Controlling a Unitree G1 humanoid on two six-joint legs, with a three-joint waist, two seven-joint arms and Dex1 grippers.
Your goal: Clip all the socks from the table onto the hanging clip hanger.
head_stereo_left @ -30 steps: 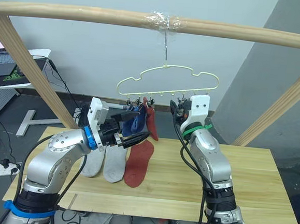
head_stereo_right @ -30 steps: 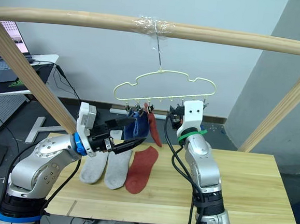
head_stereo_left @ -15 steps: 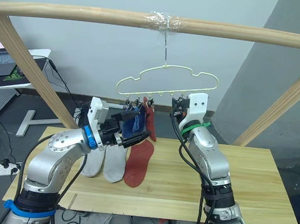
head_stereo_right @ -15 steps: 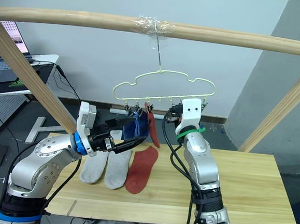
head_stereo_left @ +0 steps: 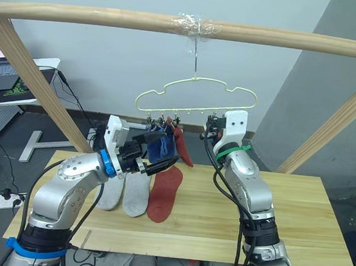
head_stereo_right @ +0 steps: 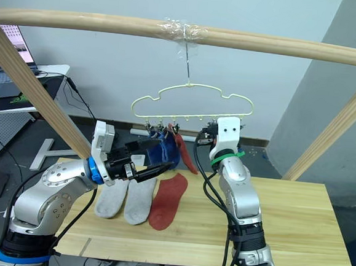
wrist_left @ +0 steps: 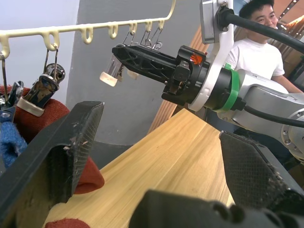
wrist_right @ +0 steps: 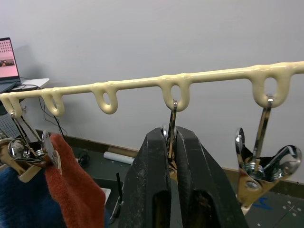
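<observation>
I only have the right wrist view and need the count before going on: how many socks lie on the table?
Observer: Three lie on the table: two grey socks and one red sock.
Operator: Where is the left gripper?
Observer: The left gripper is open, raised above the table beside the hanging blue sock.
Operator: What holds the clip hanger up?
Observer: The clip hanger hangs by its hook from a wooden bar, where clear tape is wrapped.
</observation>
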